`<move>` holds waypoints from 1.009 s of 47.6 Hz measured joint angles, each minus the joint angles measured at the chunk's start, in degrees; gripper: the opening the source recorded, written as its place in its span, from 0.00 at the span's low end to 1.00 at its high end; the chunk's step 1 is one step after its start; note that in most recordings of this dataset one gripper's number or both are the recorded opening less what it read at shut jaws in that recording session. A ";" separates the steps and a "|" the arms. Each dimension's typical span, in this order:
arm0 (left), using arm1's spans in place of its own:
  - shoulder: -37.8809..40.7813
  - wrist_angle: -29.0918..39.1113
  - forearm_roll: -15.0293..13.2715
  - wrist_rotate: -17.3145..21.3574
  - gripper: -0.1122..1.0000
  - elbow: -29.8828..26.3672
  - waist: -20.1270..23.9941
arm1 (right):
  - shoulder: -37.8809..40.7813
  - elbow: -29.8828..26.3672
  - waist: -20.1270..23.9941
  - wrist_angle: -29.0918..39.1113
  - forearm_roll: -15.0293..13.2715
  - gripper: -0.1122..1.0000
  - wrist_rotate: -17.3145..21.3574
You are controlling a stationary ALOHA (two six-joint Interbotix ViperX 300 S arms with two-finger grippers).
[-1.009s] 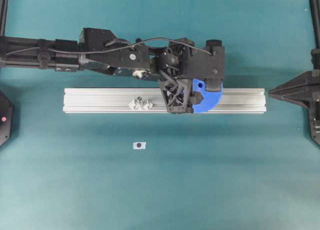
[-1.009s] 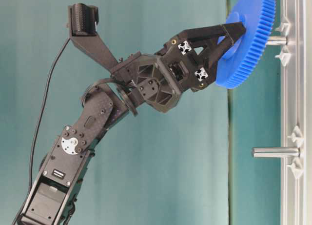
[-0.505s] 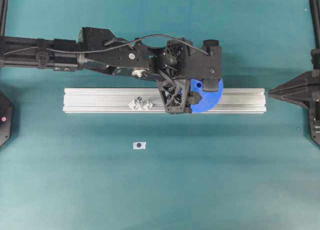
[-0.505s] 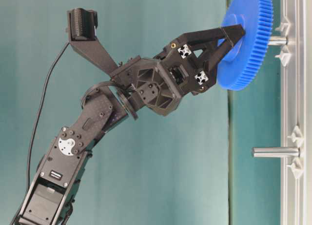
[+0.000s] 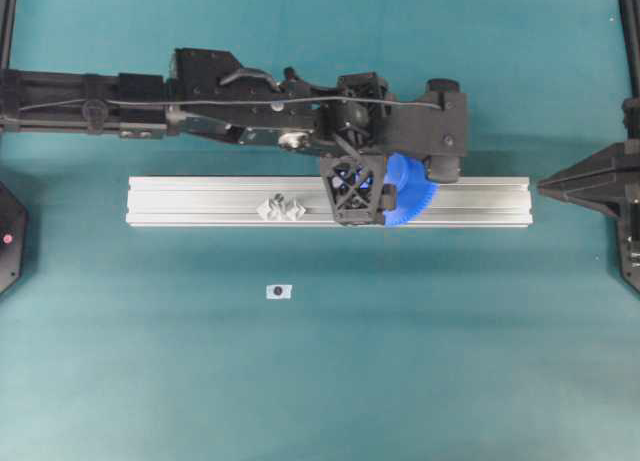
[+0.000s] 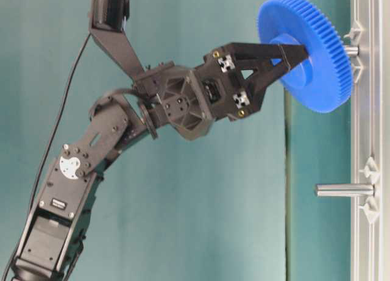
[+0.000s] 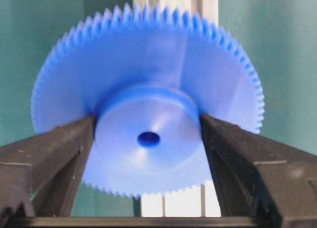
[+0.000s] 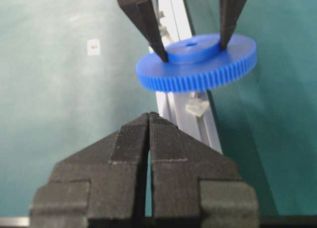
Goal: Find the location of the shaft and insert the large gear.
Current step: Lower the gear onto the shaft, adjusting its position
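I see the left tool (image 6: 291, 51) spread around the large gear's (image 6: 311, 55) hub, upper right; the right tool (image 8: 149, 120) is closed and empty.

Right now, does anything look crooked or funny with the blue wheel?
Yes. The large gear sits tilted on the shaft, not flat against the rail. The left gripper has its fingers at the hub. Nothing looks broken.

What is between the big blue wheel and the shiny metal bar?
A short bit of the shaft shows between the large gear and the rail in the table-level view.
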 measured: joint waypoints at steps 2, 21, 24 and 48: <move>0.44 0.09 0.09 0.00 0.85 -0.62 0.00 | -0.18 0.09 0.00 0.00 0.00 0.11 0.00; 2.72 5.36 0.00 0.26 0.85 -4.83 0.00 | -0.88 0.26 0.00 0.00 0.00 0.11 0.00; 2.72 6.42 0.09 0.18 0.85 -4.83 0.09 | -0.88 0.26 0.00 0.00 0.00 0.11 0.00; 2.72 11.60 0.09 0.70 0.86 -6.86 0.09 | -0.97 0.35 0.00 0.00 0.00 0.11 0.00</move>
